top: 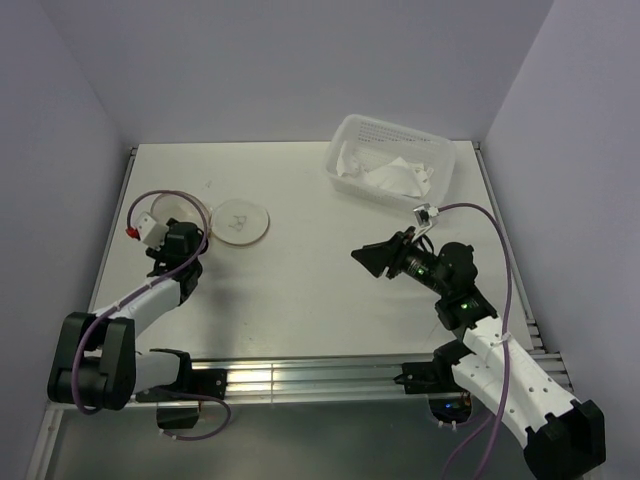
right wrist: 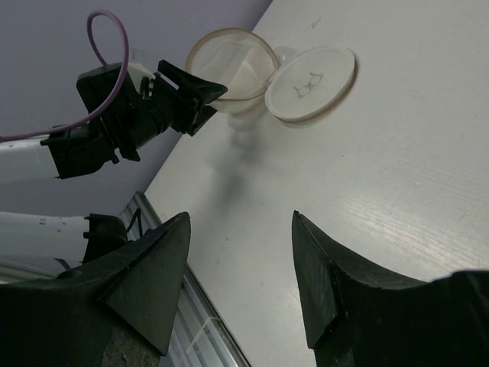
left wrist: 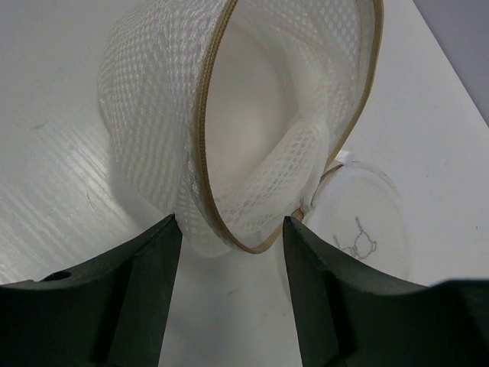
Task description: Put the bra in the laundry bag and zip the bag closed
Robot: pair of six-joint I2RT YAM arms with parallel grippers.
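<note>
Lying crumpled in the white basket (top: 441, 146) at the table's (top: 320, 310) far right, the bra (top: 390, 178) is well apart from the laundry bag (left wrist: 153, 115), which is at the left, unzipped, lid (top: 243, 222) flipped aside. The left gripper (left wrist: 231, 225) flanks the bag's rim; it is open, not clamping it. The right gripper (right wrist: 241, 222) hovers wide, empty.

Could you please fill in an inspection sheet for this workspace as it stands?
Surface: white table, no spills seen.
Job's things: laundry bag unzipped, lid lying open beside it; bra not yet bagged.
Clutter: perforated basket at the far right, holding the bra.
Grippers: left gripper straddles the bag's zip rim, open, not gripping it; right gripper open, empty, above the table.
Cables: purple cables loop from each wrist, clear of the things.
Surroundings: lilac walls; nothing else seen.
</note>
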